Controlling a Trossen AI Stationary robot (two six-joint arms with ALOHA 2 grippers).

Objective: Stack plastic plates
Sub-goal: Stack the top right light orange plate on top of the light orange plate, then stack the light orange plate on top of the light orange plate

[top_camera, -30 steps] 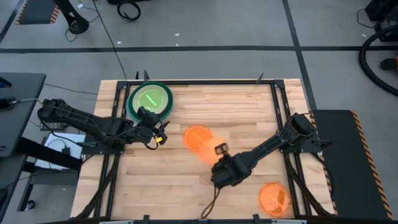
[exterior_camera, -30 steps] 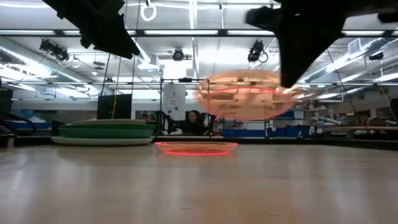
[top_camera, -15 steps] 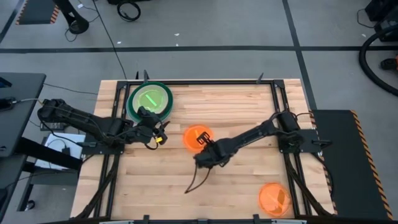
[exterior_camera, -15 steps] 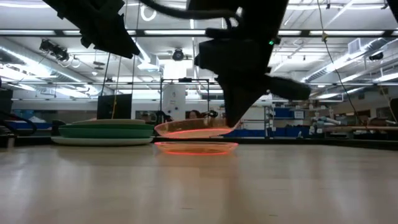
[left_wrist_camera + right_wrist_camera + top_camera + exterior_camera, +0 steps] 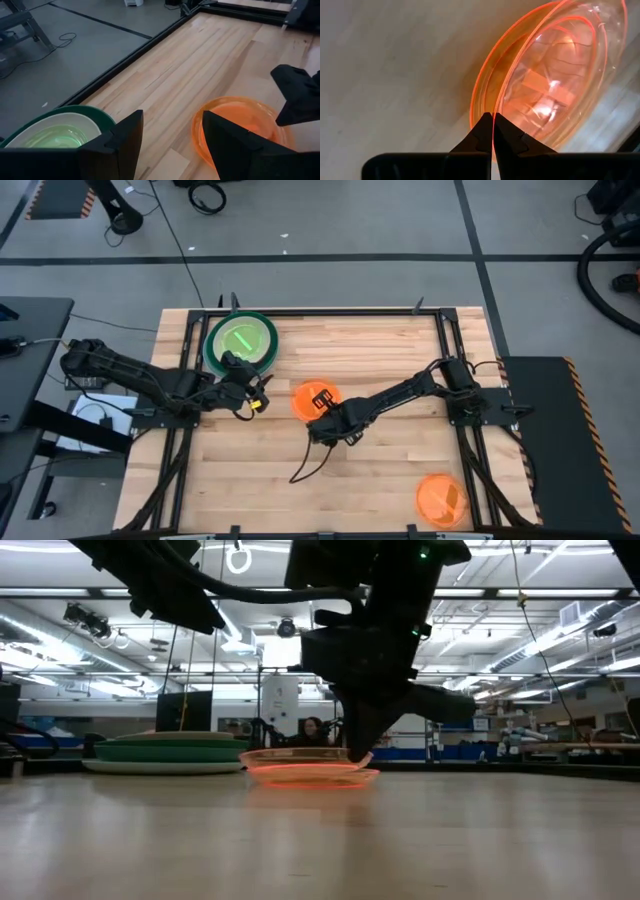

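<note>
High view: the right gripper [image 5: 322, 402] is setting an orange plate [image 5: 308, 398] onto its twin at the table [image 5: 400, 480] centre; a skewed release could slide it off. Low view: the plates are nesting, nearly seated. Right wrist view: fingers [image 5: 481, 136] are pinching the rim. Left wrist view: the left gripper [image 5: 170, 145] is waiting, spread, beside the green stack [image 5: 55, 132].

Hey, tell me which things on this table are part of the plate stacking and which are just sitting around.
Part of the job:
- orange plate pair, the upper one pinched at its rim by the right end effector
- lone orange plate at the near right
- green plate stack, neon-green on top

Just there:
- left end effector, open, idle beside the stack
- black cable hanging from the right end effector
</note>
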